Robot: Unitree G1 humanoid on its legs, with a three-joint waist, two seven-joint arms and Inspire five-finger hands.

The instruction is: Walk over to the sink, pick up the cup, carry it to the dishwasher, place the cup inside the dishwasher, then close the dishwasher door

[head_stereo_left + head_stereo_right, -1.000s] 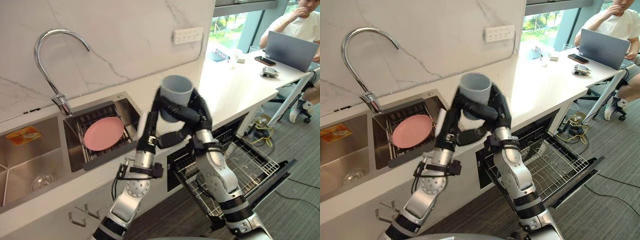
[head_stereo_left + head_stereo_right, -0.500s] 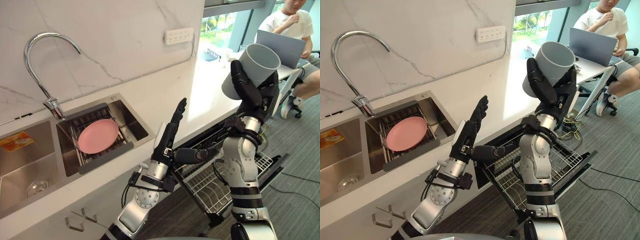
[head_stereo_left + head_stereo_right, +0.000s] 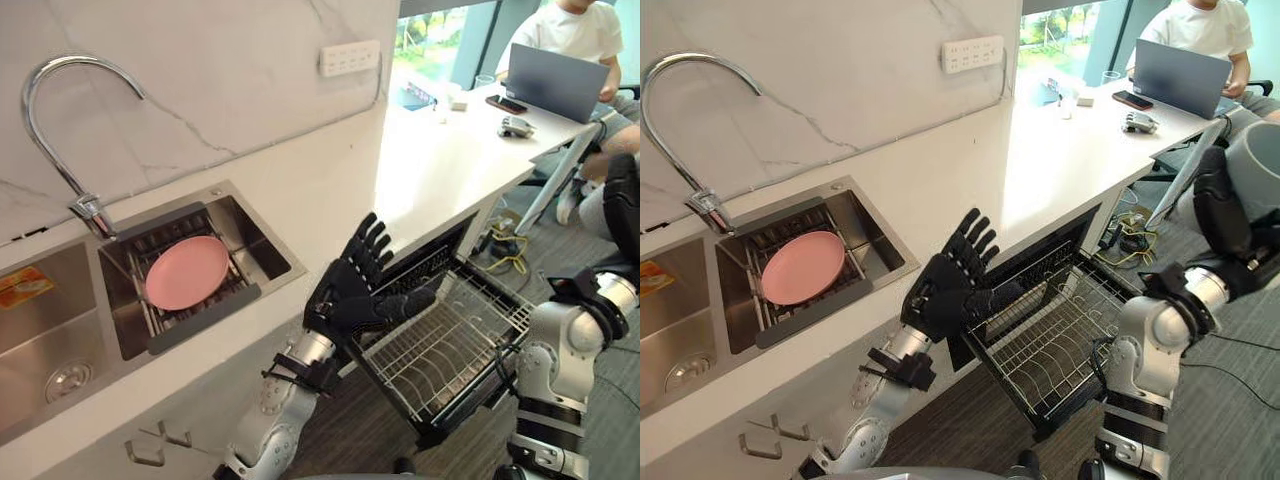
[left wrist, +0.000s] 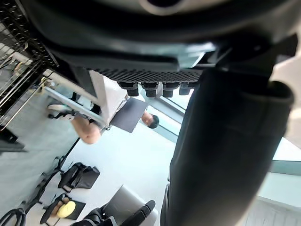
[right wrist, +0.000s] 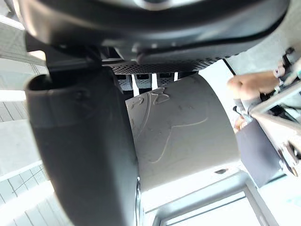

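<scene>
The grey cup (image 3: 1258,168) is at the far right, beyond the pulled-out dishwasher rack (image 3: 440,345), with my right hand (image 3: 1220,205) shut on it. In the right wrist view the cup (image 5: 183,132) rests against the palm with the thumb (image 5: 84,155) curled along its side. My left hand (image 3: 355,290) is open with fingers spread, held in front of the counter edge above the rack's near left corner and touching nothing. The dishwasher stands open below the counter, and its wire rack (image 3: 1050,340) holds no dishes that I can see.
A pink plate (image 3: 185,270) lies on a drainer in the sink (image 3: 250,215), under a curved tap (image 3: 60,120). The white counter (image 3: 420,170) runs to the right. A person sits at a laptop (image 3: 555,85) behind it. Cables lie on the carpet (image 3: 505,245).
My right hand has swung the cup from above the counter to the far right. My left hand has moved a little and turned. The camera has turned slightly.
</scene>
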